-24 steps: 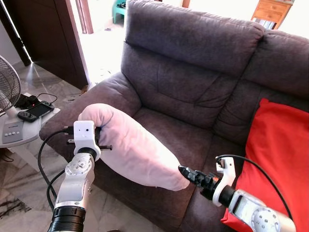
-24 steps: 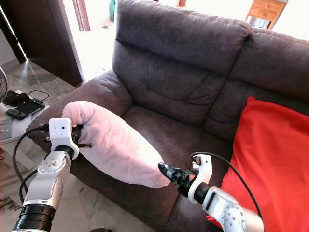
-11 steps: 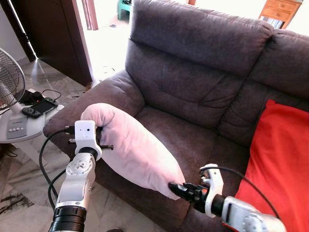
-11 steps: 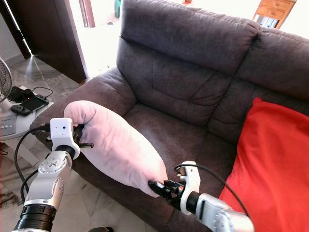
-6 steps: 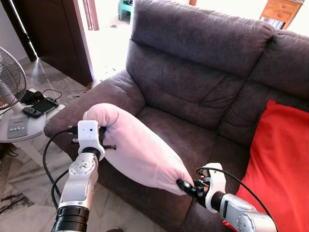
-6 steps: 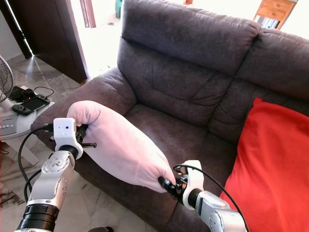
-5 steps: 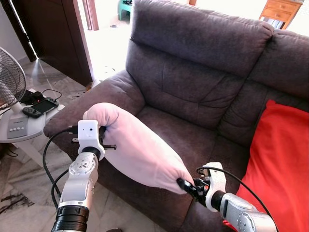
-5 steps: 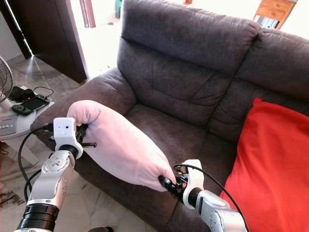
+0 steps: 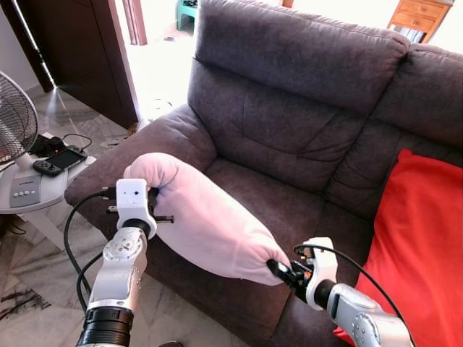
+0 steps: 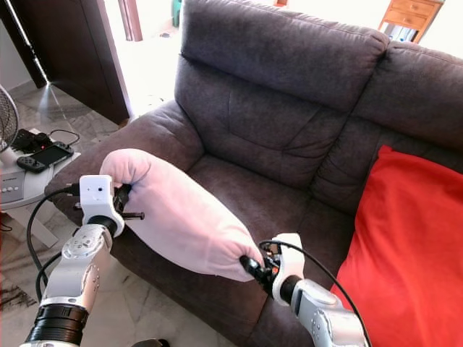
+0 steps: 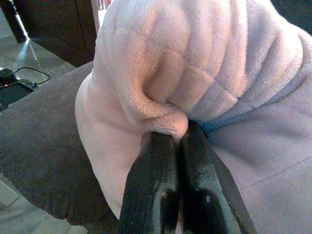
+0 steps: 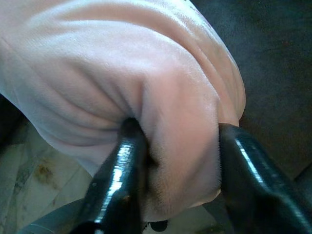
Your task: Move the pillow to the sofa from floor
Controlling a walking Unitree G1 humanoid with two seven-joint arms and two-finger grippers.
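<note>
We've got the pink pillow (image 9: 206,220) held up between both arms, w/ its long body slanting from approx 10 o'clock down to 4 o'clock across the front edge of the dark sofa (image 9: 289,123). It's off the floor (image 9: 43,289); the upper end hangs above the sofa's armrest (image 9: 145,155), the lower end above the front lip of the seat cushion (image 9: 268,202). Can't tell if any of it rests on the upholstery.

Left claw (image 11: 173,146) is at the pillow's 10 o'clock end. Its two black fingers (image 11: 156,170) are pressed nearly together, pinching a fold of the plush cover. Left wrist's white camera box sits just below that end in the head views.

Right claw (image 12: 175,161) is at the 4 o'clock end. Fingers (image 12: 119,165) sit moderately apart w/ a bulge of pillow squeezed between them, fabric bunching around both.

A red cushion (image 9: 419,238) leans on the sofa at 3 o'clock, well apart from the pillow. At 9 o'clock a small white desk (image 9: 36,199) carries a handheld game console (image 9: 51,163) w/ cables, and a fan (image 9: 14,119) stands beside it. Dark wooden door (image 9: 79,50) at 11 o'clock, wooden cabinet (image 9: 419,14) at 1 o'clock behind the sofa back.
</note>
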